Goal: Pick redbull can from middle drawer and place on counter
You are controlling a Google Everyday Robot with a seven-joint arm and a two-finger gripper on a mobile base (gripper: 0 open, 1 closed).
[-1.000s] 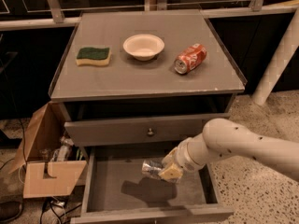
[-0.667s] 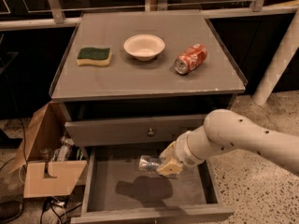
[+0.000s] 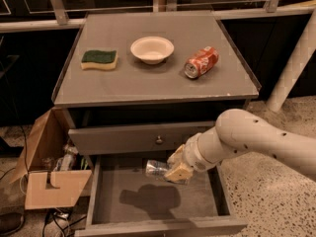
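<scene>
The middle drawer (image 3: 148, 221) stands pulled open at the bottom of the grey cabinet. My gripper (image 3: 173, 168) hangs above its tray, shut on the redbull can (image 3: 156, 169), a slim silvery can held lying sideways with its end pointing left. The can is lifted clear of the drawer floor and casts a shadow below. The counter (image 3: 123, 85) is the flat grey cabinet top above.
On the counter lie a green-and-yellow sponge (image 3: 99, 59), a white bowl (image 3: 152, 49) and an orange-red soda can (image 3: 201, 62) on its side. A shut drawer with a round knob (image 3: 159, 140) sits above the open one. An open cardboard box (image 3: 47, 169) stands at the left.
My gripper has risen and shifted slightly left with the can, from low in the drawer tray to near the upper drawer's front.
</scene>
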